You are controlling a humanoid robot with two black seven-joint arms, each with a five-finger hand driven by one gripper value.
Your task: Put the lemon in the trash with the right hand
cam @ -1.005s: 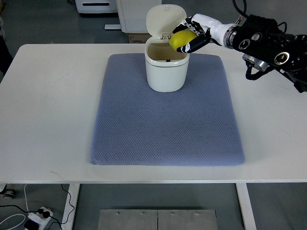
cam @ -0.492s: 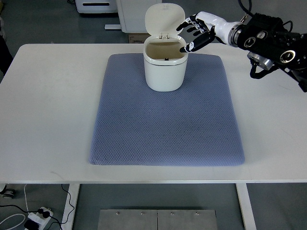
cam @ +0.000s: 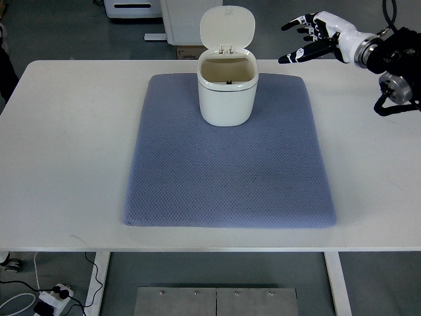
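Note:
A white trash bin [cam: 227, 95] stands on the far middle of the blue-grey mat [cam: 227, 158], its flip lid [cam: 227, 27] raised upright at the back. No lemon shows anywhere; the bin's inside looks dark and its bottom is hidden. My right hand [cam: 304, 41] hovers to the right of the bin, well apart from it, above the table's far edge. Its white and black fingers [cam: 294, 56] are spread and hold nothing. The left arm is out of view.
The mat lies on a white table [cam: 66, 145]. Beyond the far edge stand white cabinets [cam: 184, 20] and a cardboard box [cam: 189, 51]. Cables and a power strip [cam: 52, 297] lie on the floor at the near left.
Earlier my right hand held the yellow lemon over the bin's opening. It let go, the lemon vanished from sight, and the hand drew back to the right with spread fingers.

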